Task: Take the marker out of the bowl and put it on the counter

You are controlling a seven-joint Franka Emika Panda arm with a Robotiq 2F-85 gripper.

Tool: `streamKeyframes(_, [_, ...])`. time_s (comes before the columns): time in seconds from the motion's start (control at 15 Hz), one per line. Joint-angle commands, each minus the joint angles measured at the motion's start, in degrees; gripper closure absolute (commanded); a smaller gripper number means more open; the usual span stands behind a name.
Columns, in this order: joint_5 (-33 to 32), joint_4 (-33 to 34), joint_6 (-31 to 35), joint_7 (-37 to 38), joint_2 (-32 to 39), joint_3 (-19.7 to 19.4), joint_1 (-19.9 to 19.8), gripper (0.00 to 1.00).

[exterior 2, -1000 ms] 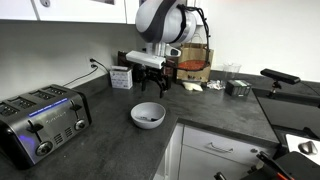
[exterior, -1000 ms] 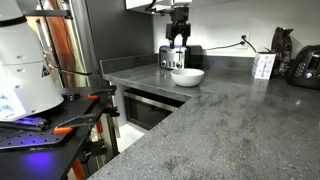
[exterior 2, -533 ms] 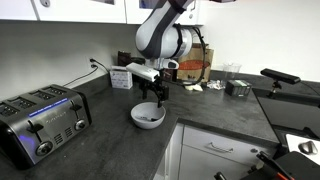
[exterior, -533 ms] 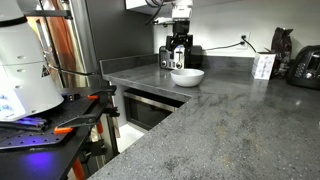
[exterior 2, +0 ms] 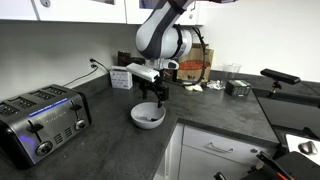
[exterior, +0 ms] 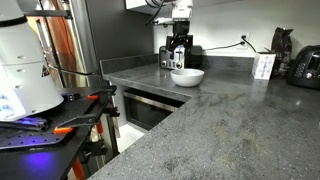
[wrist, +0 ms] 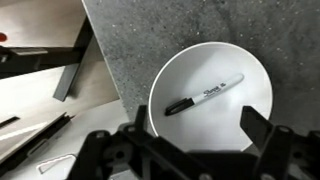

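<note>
The white bowl (wrist: 210, 95) sits on the grey speckled counter (wrist: 150, 40) near its edge; it shows in both exterior views (exterior: 187, 76) (exterior 2: 148, 115). The marker (wrist: 204, 94), white-bodied with a black cap, lies flat inside the bowl; a dark shape in the bowl shows in an exterior view (exterior 2: 147, 119). My gripper (wrist: 190, 140) hangs right above the bowl with its fingers spread open and empty, one on each side of the marker. It shows in both exterior views (exterior: 179, 57) (exterior 2: 156, 96).
A black-and-silver toaster (exterior 2: 40, 120) stands on the counter beside the bowl. A small white box (exterior 2: 121, 77), bags and clutter (exterior 2: 195, 68) stand at the back. The counter edge drops to the floor and a dark frame (wrist: 70, 60) near the bowl.
The gripper came down a little towards the bowl between one second and half a second ago. It has moved slowly since.
</note>
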Motion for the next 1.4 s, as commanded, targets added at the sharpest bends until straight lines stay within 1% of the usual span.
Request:
streamKeyframes(0.0, [-3.6, -0.6, 5.6, 10.7, 0.8, -4.0, 3.7, 0.0])
streamKeyframes(0.07, [-4.1, -0.1, 5.7, 14.0, 1.4, -4.8, 4.3, 0.0])
streamKeyframes(0.27, [-9.1, 1.0, 6.0, 27.0, 3.2, -8.4, 7.3, 0.0])
streamKeyframes(0.47, [-15.2, 2.7, 2.4, 41.2, 4.6, -11.3, 10.9, 0.0])
streamKeyframes(0.53, [-17.0, 3.3, 1.2, 45.8, 5.0, -11.9, 11.9, 0.0])
streamKeyframes(0.6, [-17.7, 3.9, -0.4, 48.6, 5.4, -11.6, 12.2, 0.0])
streamKeyframes(0.73, [-17.9, 5.0, -2.4, 52.3, 6.2, -10.2, 12.3, 0.0])
streamKeyframes(0.93, [-14.2, 6.0, -4.5, 54.3, 7.1, -7.4, 11.1, 0.0])
streamKeyframes(1.0, [-13.5, 5.9, -3.5, 55.2, 7.5, -7.0, 10.8, 0.0])
streamKeyframes(1.07, [-12.9, 5.5, -1.1, 55.1, 7.8, -6.7, 10.4, 0.0])
streamKeyframes(1.13, [-13.3, 5.3, 1.3, 55.8, 8.2, -7.1, 10.6, 0.0])
streamKeyframes(1.33, [-13.0, 6.0, 5.7, 57.7, 10.2, -7.9, 10.7, 0.0])
